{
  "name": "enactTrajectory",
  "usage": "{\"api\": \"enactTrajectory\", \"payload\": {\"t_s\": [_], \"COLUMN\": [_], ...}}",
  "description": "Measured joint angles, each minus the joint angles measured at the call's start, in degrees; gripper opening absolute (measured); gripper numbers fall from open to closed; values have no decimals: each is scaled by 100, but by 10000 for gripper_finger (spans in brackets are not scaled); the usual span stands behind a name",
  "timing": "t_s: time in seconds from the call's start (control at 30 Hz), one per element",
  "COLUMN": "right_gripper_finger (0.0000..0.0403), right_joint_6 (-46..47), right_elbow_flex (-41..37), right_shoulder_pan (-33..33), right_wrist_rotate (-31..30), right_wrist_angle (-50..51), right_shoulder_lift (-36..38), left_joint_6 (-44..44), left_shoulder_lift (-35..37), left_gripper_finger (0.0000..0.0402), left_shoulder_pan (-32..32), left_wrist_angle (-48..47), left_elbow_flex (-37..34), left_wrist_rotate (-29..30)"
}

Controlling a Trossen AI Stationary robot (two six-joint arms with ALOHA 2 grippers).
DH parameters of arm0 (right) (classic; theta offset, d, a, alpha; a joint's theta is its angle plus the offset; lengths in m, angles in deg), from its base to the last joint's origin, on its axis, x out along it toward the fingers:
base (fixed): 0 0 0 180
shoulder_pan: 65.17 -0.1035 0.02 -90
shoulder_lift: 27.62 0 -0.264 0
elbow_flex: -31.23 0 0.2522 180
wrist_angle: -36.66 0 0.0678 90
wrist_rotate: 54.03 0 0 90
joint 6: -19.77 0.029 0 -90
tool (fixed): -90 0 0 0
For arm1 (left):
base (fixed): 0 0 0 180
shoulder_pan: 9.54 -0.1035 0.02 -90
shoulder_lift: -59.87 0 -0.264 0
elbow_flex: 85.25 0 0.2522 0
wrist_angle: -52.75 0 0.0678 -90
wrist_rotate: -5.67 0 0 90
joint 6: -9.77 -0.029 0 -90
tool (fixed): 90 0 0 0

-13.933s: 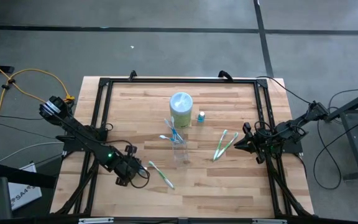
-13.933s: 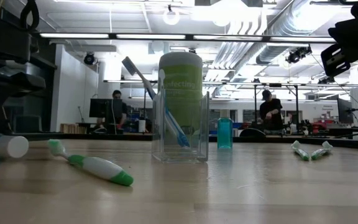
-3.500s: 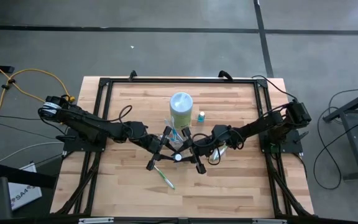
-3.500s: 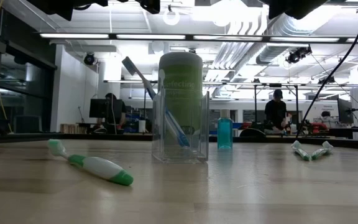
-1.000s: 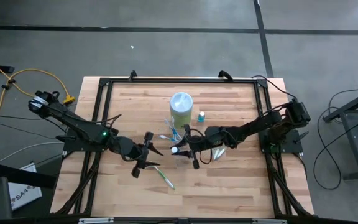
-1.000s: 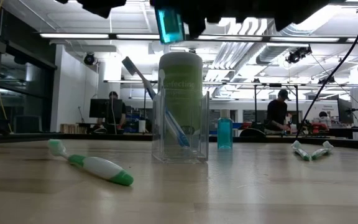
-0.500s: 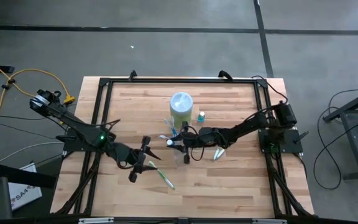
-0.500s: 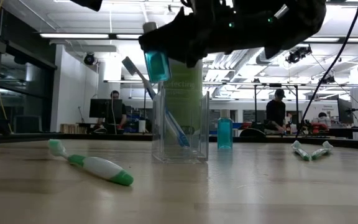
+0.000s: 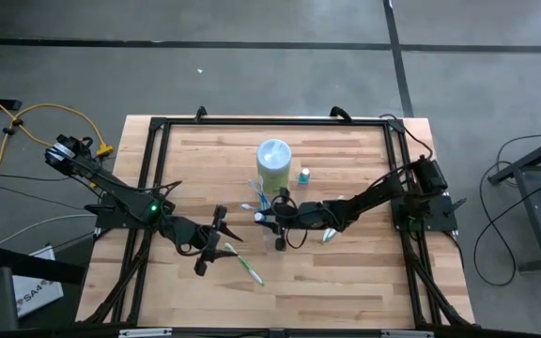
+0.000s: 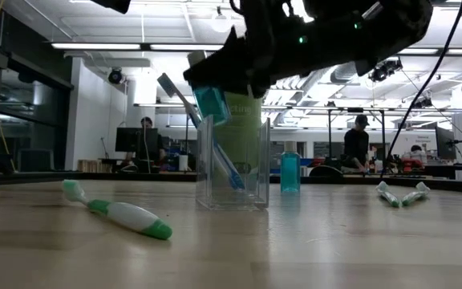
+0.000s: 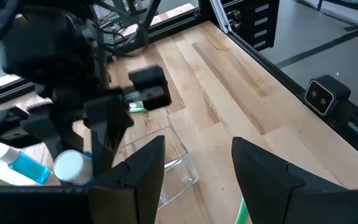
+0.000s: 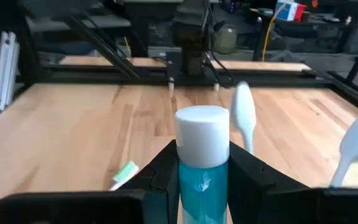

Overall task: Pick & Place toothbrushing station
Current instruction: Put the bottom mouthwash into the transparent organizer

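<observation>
Wooden table [image 9: 346, 272]: right gripper [image 10: 215, 100] clamps mouthwash bottle [image 12: 202, 171] above tumbler [image 10: 233, 164]; left gripper [image 9: 216, 246] spread.

Tumbler [image 10: 233, 163] mid-table [image 9: 346, 272], canister [image 9: 273, 163] behind; mouthwash bottle [image 10: 212, 103] at tumbler rim; toothbrush [image 10: 119, 213] lying left.

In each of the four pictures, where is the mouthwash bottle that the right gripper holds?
High view: mouthwash bottle at table centre, over the tumbler, white cap showing.
Low view: bottle above centre-left, at the tumbler's rim, under the right gripper.
Left wrist view: bottle at lower left.
Right wrist view: bottle at centre, between the gripper's fingers.
Shared landmark: the tumbler.
</observation>
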Motion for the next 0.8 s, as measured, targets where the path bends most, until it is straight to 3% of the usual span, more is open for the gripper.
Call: {"api": "enactTrajectory", "payload": {"t_s": [0.33,0.5,0.8], "right_gripper_finger": [83,83,84], "right_joint_6": [376,413,466], "right_elbow_flex": [-187,-548,-771], "right_shoulder_pan": [-200,-438,-522], "right_wrist_rotate": [-859,-1343,-1453], "right_wrist_angle": [-152,-910,-1374], "right_shoulder_lift": [-56,-56,-56], "left_joint_6": [1,-36,-42], "left_shoulder_lift": [0,0,0], "left_gripper_finger": [179,179,179], "left_shoulder_pan": [224,252,250], "left_wrist_angle": [26,26,50], "left_elbow_flex": [0,0,0], "left_wrist_rotate": [8,101,109]}}
